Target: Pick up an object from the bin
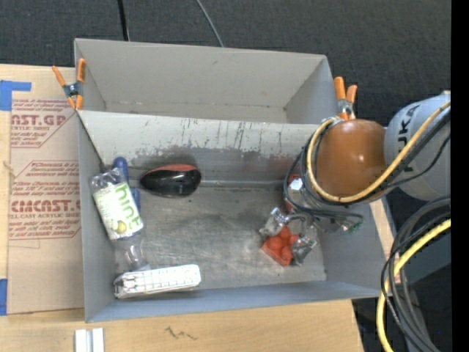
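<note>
My gripper [290,238] is low at the bin's right side, its metal fingers down around a small red object [278,249] lying on the floor near the front right corner. One finger sits to the left of the red object and one to its right, and the red piece shows between and below them. I cannot see whether the fingers press on it.
A black and red computer mouse [171,180] lies near the back wall, left of centre. A clear bottle with a green-and-white label [117,210] lies along the left wall. A white flat pack [157,280] rests by the front wall.
</note>
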{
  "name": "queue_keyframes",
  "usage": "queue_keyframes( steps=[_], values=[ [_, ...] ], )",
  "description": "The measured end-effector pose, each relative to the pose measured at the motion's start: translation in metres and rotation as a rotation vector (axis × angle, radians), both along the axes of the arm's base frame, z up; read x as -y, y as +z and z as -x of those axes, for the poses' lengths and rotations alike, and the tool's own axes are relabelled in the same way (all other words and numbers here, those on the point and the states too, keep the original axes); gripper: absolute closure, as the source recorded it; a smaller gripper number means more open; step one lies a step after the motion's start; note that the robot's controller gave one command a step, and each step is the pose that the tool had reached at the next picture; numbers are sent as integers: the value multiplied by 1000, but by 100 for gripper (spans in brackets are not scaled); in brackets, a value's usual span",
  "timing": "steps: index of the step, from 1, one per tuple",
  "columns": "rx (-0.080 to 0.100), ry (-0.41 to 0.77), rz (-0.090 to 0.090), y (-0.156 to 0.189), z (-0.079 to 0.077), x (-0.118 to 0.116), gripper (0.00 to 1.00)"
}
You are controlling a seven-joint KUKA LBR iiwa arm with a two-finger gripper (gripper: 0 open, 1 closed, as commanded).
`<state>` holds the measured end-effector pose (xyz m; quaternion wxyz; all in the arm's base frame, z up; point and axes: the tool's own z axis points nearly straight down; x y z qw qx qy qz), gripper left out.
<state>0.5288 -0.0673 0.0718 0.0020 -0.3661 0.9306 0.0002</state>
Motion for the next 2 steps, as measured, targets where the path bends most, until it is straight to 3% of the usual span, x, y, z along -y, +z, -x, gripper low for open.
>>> queue_keyframes(
  steps=[1,2],
  values=[
    [0,0,0,0,0,0,100],
    [4,12,1,167,-8,18,100]
  ],
)
